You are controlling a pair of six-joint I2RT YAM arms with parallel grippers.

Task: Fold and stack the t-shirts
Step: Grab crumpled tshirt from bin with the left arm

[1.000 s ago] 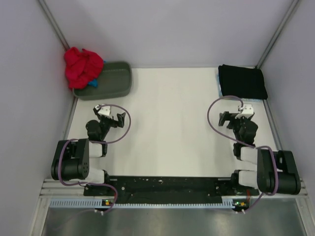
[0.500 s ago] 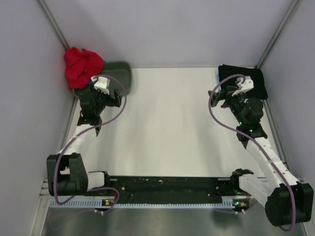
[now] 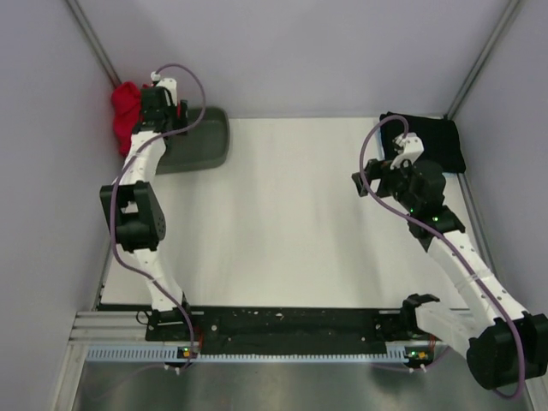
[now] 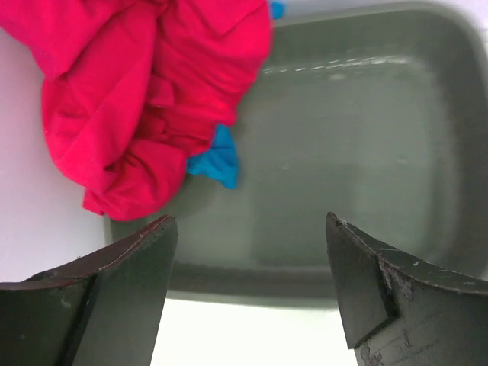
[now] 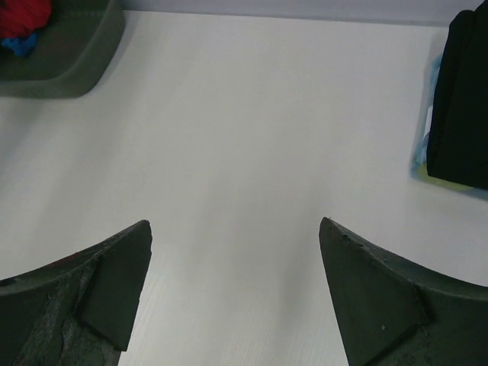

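Left end effector (image 4: 250, 225) newly over tub (image 4: 366, 137), beside red t-shirt (image 4: 145, 99)

The grey-green oval plastic tub (image 4: 366, 152) is smooth, with a faint sheen. Over its rim, the crumpled bright red cloth t-shirt (image 4: 145, 99) looks soft and matt. Beside the tub, the white surface (image 5: 229, 137) seems matt, perhaps finely ribbed.

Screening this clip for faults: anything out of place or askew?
Only the red shirt: it is bunched up and spills over the rim of the tub, a bit of blue cloth poking out beneath. The black shirt lies neatly folded. Nothing looks damaged.
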